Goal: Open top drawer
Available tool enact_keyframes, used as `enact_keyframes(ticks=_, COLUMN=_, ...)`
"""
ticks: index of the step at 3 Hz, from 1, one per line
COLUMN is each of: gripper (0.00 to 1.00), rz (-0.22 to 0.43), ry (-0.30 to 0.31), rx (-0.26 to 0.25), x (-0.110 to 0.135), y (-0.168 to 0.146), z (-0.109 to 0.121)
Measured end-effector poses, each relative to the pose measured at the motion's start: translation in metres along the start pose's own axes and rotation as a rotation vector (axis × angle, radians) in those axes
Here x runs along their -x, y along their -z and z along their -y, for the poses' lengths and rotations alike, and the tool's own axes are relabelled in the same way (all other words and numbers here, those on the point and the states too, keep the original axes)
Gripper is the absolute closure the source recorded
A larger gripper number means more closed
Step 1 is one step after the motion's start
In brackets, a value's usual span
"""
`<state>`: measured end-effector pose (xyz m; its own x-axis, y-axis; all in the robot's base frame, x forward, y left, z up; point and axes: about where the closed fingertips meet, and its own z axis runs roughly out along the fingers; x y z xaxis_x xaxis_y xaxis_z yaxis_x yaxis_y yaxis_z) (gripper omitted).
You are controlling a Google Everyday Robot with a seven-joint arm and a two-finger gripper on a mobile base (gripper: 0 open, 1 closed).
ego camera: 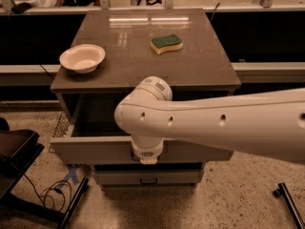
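The top drawer [95, 150] of the grey cabinet stands pulled out toward me, its dark inside showing under the cabinet top [143, 66]. My white arm reaches in from the right. My gripper [147, 157] points down at the centre of the drawer's front, where the handle is hidden behind the wrist.
A white bowl [82, 57] and a green-and-yellow sponge [166, 43] lie on the cabinet top. A narrower lower drawer [148, 178] sits shut below. A black stand [19, 151] and cables [52, 192] are on the floor at left, and a black bar [288, 202] at right.
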<state>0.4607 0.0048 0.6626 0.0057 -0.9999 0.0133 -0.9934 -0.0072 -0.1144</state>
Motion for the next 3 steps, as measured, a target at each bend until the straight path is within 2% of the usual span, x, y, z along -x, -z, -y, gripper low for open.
enact_keyframes(ticks=1, gripper=1.0, rz=-0.118, ry=-0.059, rx=-0.104, x=-0.028, y=0.078, z=-0.015)
enact_keyframes(ticks=2, gripper=1.0, rz=-0.183, ry=-0.064, rx=-0.227, x=-0.064, y=0.137, z=0.004)
enact_keyframes(ticks=3, gripper=1.0, rz=-0.185, ry=-0.034, rx=-0.296, x=-0.097, y=0.155, z=0.042)
